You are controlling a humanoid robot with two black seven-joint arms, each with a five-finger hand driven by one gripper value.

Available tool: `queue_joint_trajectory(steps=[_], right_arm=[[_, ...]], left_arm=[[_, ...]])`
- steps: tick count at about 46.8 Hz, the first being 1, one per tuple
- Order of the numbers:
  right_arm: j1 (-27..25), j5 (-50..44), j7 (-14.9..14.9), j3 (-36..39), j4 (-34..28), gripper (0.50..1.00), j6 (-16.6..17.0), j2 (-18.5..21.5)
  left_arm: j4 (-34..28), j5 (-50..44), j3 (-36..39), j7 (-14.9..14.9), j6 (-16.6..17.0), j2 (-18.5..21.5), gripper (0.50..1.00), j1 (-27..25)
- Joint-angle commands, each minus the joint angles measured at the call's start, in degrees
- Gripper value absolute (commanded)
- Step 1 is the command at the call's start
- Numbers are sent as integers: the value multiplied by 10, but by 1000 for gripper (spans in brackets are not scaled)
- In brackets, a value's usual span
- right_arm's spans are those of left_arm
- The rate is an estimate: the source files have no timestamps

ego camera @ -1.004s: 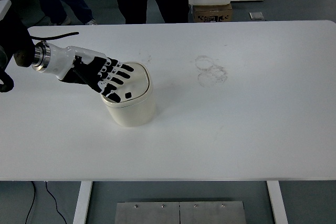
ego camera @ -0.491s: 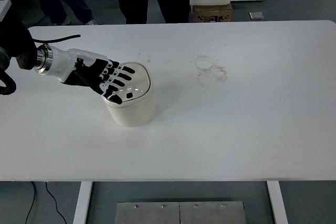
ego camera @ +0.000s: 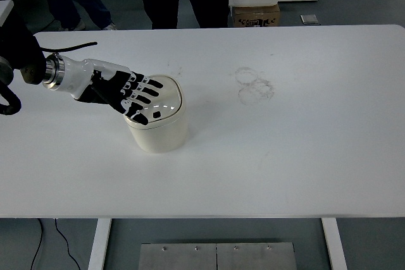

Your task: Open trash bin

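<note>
The black-and-white left hand [ego camera: 123, 95] lies flat, fingers spread, grasping nothing, on the small cream plastic trash bin [ego camera: 157, 122]; press straight down, keeping the bin from tipping

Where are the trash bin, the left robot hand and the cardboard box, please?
trash bin [ego camera: 166, 132]: head view, front wall.
left robot hand [ego camera: 126, 93]: head view, back of the hand.
cardboard box [ego camera: 256, 15]: head view, front face.
</note>
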Motion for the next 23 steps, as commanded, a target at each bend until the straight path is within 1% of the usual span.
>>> queue_joint_trajectory(steps=[1,23], right_arm=[[0,0,0,0,0,989,0,0],[0,0,0,0,0,991,0,0]], left_arm=[[0,0,-1,0,0,1,1000,-3],[15,0,-2,0,-1,7,1000,-21]])
